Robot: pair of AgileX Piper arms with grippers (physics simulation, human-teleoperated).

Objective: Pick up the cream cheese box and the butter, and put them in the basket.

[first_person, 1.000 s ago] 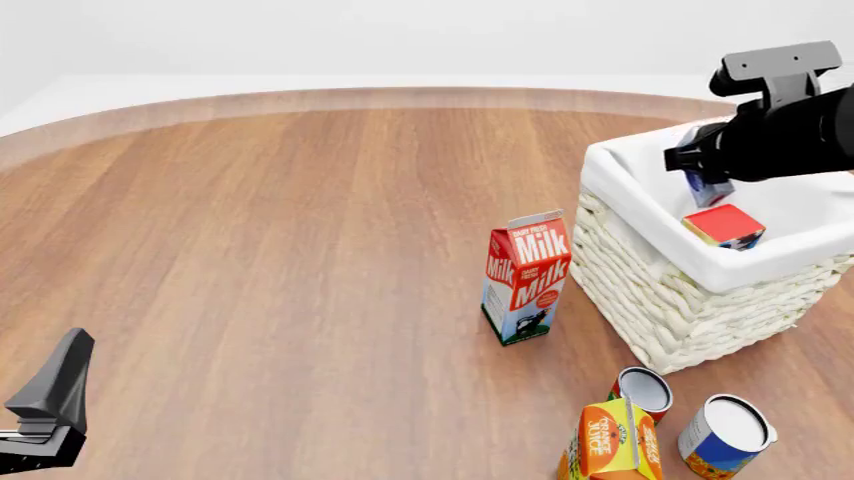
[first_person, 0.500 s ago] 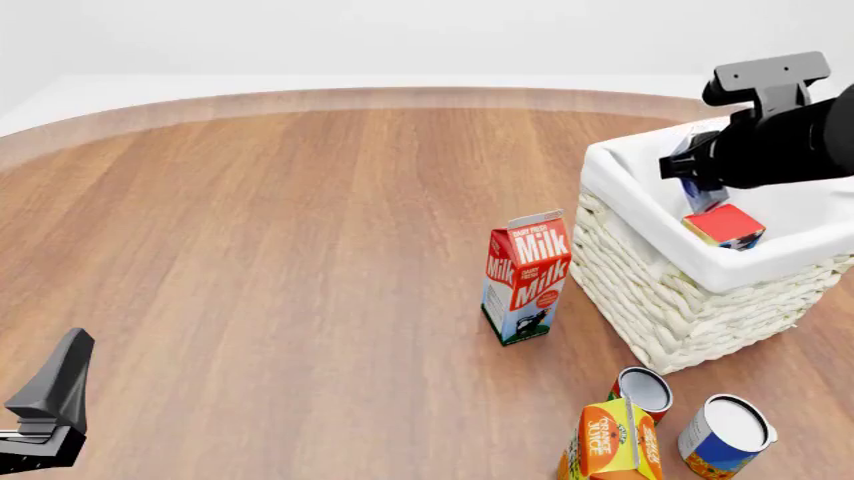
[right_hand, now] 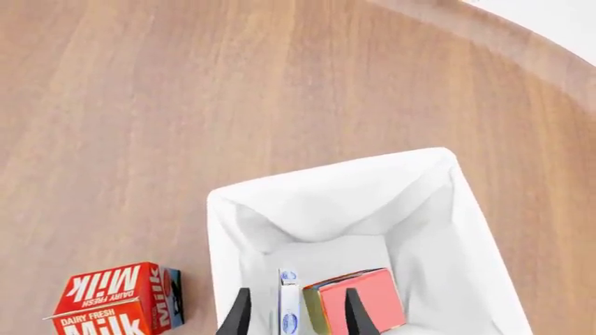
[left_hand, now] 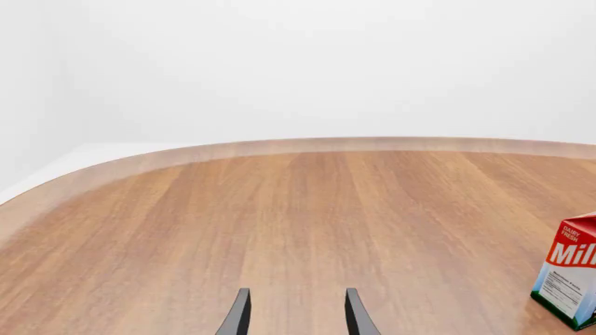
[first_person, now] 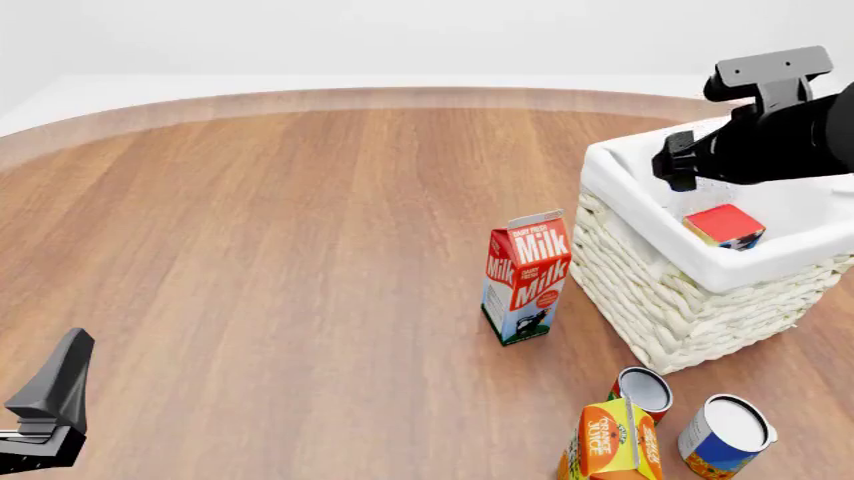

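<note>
My right tool (right_hand: pixel 290 317) hangs above the basket (first_person: pixel 627 180), fingers parted narrowly and gripping nothing. In the right wrist view the cream cheese box (right_hand: pixel 289 307) stands on edge between the fingertips, on the basket's white lining, with the butter (right_hand: pixel 359 301) just beside it; whether a finger touches the box I cannot tell. In the front view the butter (first_person: pixel 725 226) shows inside the basket, red face up and blue-white end toward the near rim, while my right arm hides the cream cheese box.

Around the basket: a red milk carton (first_person: pixel 527 277) stands upright on the desk (first_person: pixel 267 250) just beside the wicker wall on its left side. Nearer the front edge, an orange juice carton (first_person: pixel 613 440) stands with two tin cans close by, a white-topped blue can (first_person: pixel 725 436) to its right and a second can (first_person: pixel 645 387) just behind the carton.

My left tool (left_hand: pixel 296 317) sits low at the near left of the desk, well apart from everything, fingers moderately open and empty; its view shows bare wood ahead and the milk carton (left_hand: pixel 568 279) off to one side.
</note>
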